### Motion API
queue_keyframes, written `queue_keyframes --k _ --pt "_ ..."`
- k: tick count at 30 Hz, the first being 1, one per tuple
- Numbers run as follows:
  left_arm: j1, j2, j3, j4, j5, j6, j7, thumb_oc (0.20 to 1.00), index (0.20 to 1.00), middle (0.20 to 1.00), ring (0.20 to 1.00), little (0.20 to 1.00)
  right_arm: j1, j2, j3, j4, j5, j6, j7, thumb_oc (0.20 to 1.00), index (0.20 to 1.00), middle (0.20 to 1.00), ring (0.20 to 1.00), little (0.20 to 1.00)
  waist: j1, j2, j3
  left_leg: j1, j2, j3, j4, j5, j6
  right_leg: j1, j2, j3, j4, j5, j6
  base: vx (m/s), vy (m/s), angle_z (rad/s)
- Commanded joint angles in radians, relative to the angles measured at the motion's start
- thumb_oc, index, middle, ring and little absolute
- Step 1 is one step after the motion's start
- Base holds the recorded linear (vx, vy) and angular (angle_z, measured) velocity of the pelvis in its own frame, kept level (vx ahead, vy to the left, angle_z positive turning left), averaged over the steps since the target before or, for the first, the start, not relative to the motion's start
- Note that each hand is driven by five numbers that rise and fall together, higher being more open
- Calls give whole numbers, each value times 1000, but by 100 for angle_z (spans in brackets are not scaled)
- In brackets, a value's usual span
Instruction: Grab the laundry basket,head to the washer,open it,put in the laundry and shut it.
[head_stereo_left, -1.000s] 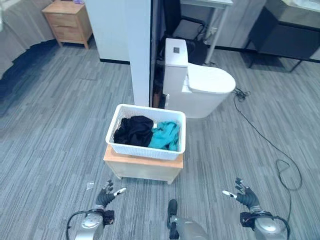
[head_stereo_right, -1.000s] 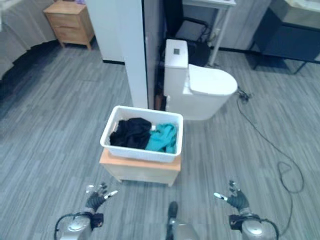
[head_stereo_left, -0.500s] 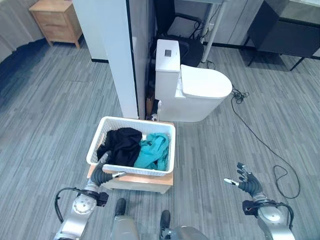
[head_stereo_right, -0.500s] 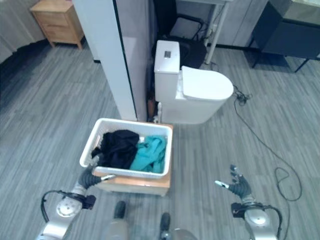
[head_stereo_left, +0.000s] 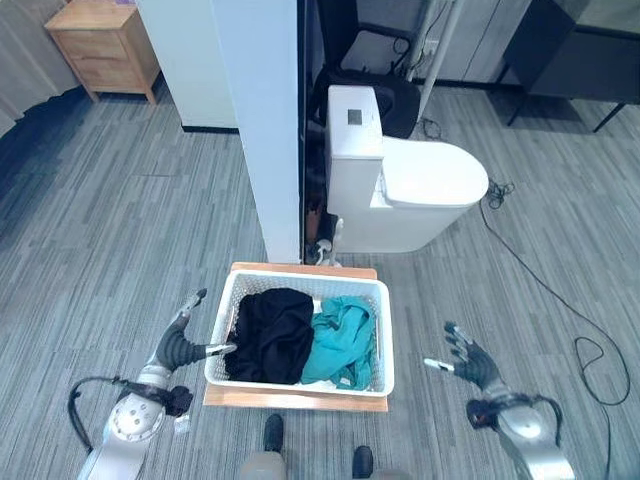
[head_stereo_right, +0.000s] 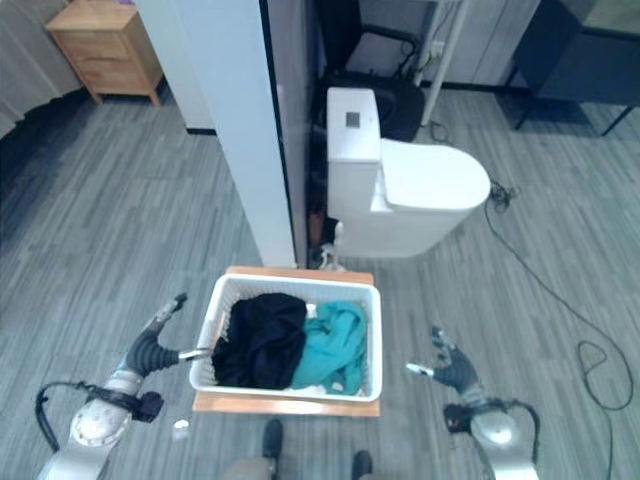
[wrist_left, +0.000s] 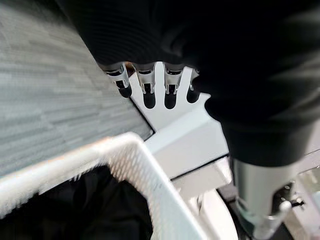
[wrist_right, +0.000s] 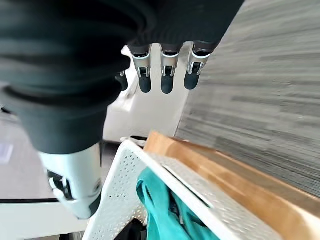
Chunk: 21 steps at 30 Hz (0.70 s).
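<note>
A white perforated laundry basket (head_stereo_left: 385, 330) sits on a low wooden stand (head_stereo_left: 300, 399) just in front of me. Inside lie a black garment (head_stereo_left: 268, 335) and a teal garment (head_stereo_left: 342, 343). My left hand (head_stereo_left: 183, 344) hovers open at the basket's left side, its thumb tip at the rim and its fingers straight; its wrist view shows the basket's rim (wrist_left: 135, 150) close below the fingers (wrist_left: 147, 92). To the right of the basket my right hand (head_stereo_left: 470, 363) is open, a short gap from the basket, whose rim (wrist_right: 165, 175) shows in its wrist view.
A white toilet (head_stereo_left: 405, 185) stands just beyond the basket, beside a white partition wall (head_stereo_left: 265, 120). A wooden nightstand (head_stereo_left: 100, 45) is at the far left. A black cable (head_stereo_left: 545, 290) trails over the grey floor on the right. Dark furniture (head_stereo_left: 575, 55) stands at the far right.
The camera has come closer, so the basket now lies directly below. Both hands now flank it, the left at its rim and the right nearer its right side.
</note>
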Motion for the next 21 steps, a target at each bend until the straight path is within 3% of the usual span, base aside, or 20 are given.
queue_keyframes --k 1,6,7,14,21 --pt "-96 -20 9 53 -99 30 27 1000 1000 1000 1000 1000 -62 -62 -27 -36 -16 13 -81 1000 1000 1000 1000 1000 -3 16 40 -28 66 -13 36 -77 -14 -168 -63 -36 115 12 19 -188 41 7" --pt "-182 -25 -3 88 -226 61 28 1000 1000 1000 1000 1000 -117 -70 -49 -40 -5 33 -119 1000 1000 1000 1000 1000 -10 23 59 -104 60 -17 46 -55 -13 -234 -75 -41 130 22 19 -87 41 2" --pt "-184 6 23 62 -278 82 27 1000 1000 1000 1000 1000 -106 -63 -75 -63 9 42 -130 1000 1000 1000 1000 1000 -15 29 75 -132 56 -22 54 -49 -13 -256 -81 -43 132 30 20 -41 26 3" --pt "-148 77 127 15 -200 125 5 1000 1000 1000 1000 1000 -55 -23 -78 -112 9 64 -92 1000 1000 1000 1000 1000 -13 34 91 -172 51 -22 75 -56 -19 -287 -86 -42 131 35 19 -6 4 1" --pt "-142 62 198 -93 -161 94 35 1000 1000 1000 1000 1000 -59 4 -19 -104 36 53 -57 1000 1000 1000 1000 1000 -11 36 93 -199 47 -21 88 -58 -24 -307 -94 -43 136 35 16 0 0 0"
